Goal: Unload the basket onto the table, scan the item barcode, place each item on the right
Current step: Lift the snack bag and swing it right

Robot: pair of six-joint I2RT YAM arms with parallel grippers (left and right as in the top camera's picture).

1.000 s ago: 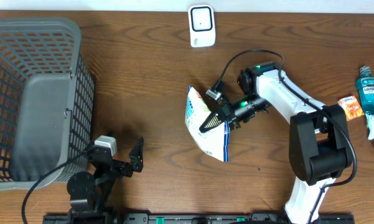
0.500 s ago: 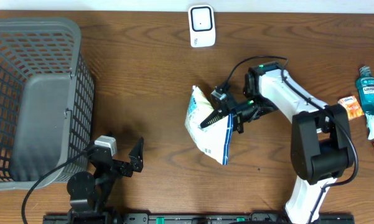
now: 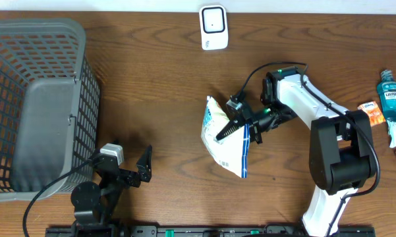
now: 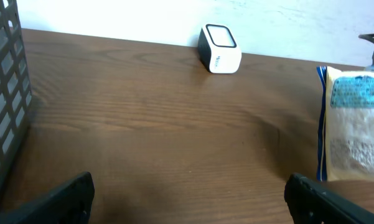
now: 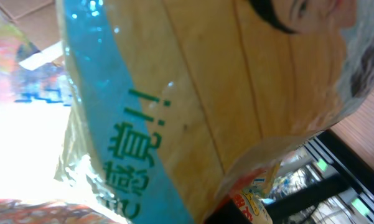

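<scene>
The bag [image 3: 225, 137], a white and blue printed packet, sits a little right of the middle of the table [image 3: 151, 85], pinched in the right gripper [image 3: 223, 133], whose black fingers are closed on its upper right side. From overhead the bag is tilted, its top corner pointing up and to the left, its blue edge running down towards the near side. In the left wrist view it stands upright at the right border [image 4: 355, 127]; whether its lower edge touches the wood cannot be told. The right wrist camera is filled by the bag's glossy wrapper [image 5: 174, 112] with a teal band and green characters, too close to show the fingers.

The white scanner [image 3: 213, 26] stands at the far edge of the table, well apart from the bag and slightly to its left.

The left gripper [image 3: 145, 166] rests at the near left, its jaws spread wide with nothing between them. Just to its left stands the grey mesh basket [image 3: 85, 112]. At the far right edge lie a blue mouthwash bottle [image 3: 391, 99] and an orange packet [image 3: 370, 113] beside it
</scene>
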